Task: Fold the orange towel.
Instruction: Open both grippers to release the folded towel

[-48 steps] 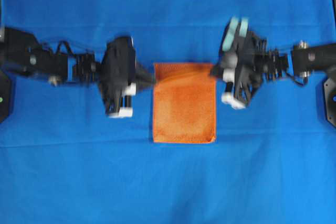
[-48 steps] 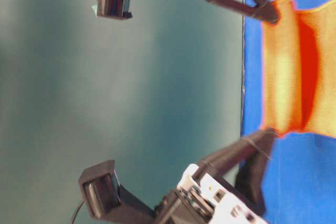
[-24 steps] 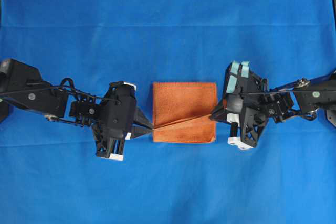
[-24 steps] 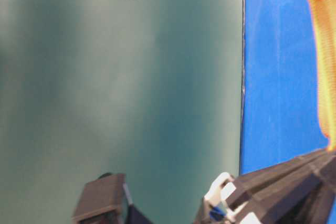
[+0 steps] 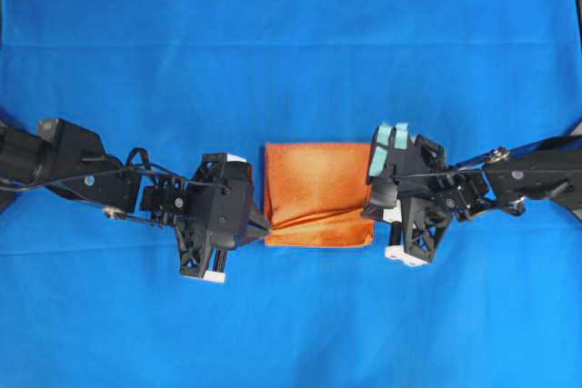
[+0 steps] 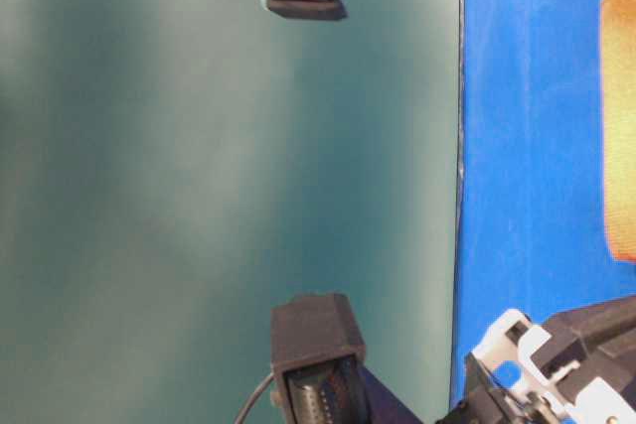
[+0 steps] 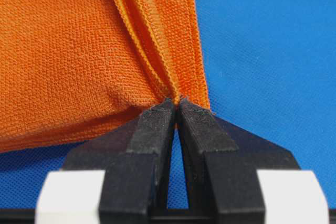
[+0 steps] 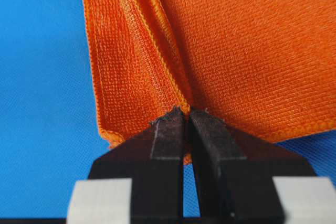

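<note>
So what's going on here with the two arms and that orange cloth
Two robot arms are folding the orange towel on a blue cloth. The left gripper is shut on a corner of the towel's left edge, and the right gripper is shut on a corner of its right edge. Both hold the top layer near the front edge of the towel, which is folded over but not yet lying flat.

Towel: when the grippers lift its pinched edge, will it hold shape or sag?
Probably sag: the towel bunches into soft creases at the left gripper, and likewise at the right gripper. The terry weave looks grippy, so slipping seems unlikely. It seems light, since a thin pinch holds the layers.
</note>
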